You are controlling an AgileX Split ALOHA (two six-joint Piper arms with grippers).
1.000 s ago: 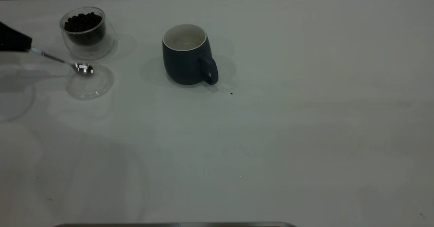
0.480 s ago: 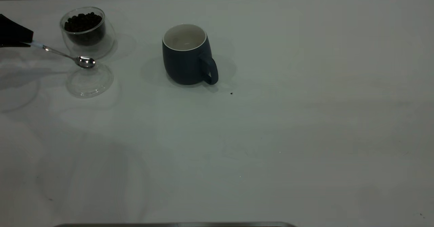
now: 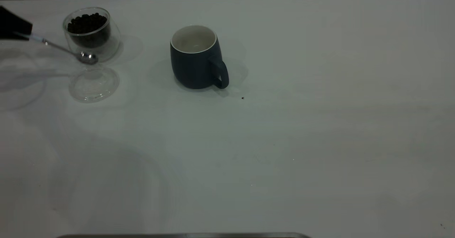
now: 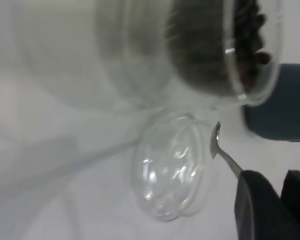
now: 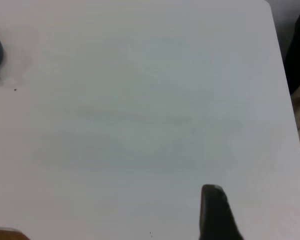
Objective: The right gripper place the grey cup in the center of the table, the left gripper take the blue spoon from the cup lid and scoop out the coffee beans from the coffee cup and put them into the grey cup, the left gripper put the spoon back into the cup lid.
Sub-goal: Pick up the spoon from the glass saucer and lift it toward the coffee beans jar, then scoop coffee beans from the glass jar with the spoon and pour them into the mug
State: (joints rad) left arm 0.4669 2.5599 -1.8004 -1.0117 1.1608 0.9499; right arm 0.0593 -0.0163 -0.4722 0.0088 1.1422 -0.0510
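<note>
White table [image 3: 320, 124], plain top, fills my exterior view. Left gripper [image 3: 14, 26] sits at the far left edge of that view, mostly cut off. From what I see in the left wrist view, its fingers [image 4: 255, 205] are pinched on the handle of the blue spoon [image 3: 64, 49]. Spoon runs from the gripper out toward the coffee cup [image 3: 90, 32], tilted down at the bowl end. Bowl hangs in the air in front of the lower wall of the coffee cup, above the far edge of the cup lid [image 3: 94, 83]; I can't tell if it touches the glass. Bowl looks empty.

Coffee cup stands upright at the back left, coffee beans [image 3: 87, 23] filling it close to the rim. Cup lid lies flat on the table just in front of it, nothing resting in it. In the wrist view the lid [image 4: 172, 165] sits right below the glass.

Grey cup [image 3: 195, 58] stands upright near the middle of the table, well apart from the coffee cup and to its right, handle turned toward the camera and to the right. White inside, no beans visible in it. One small dark speck [image 3: 242, 97] on the table just beyond the handle.

Right gripper: outside the exterior view. Right wrist view shows only one dark fingertip [image 5: 215, 212] over bare table, so I can't tell its finger state.
</note>
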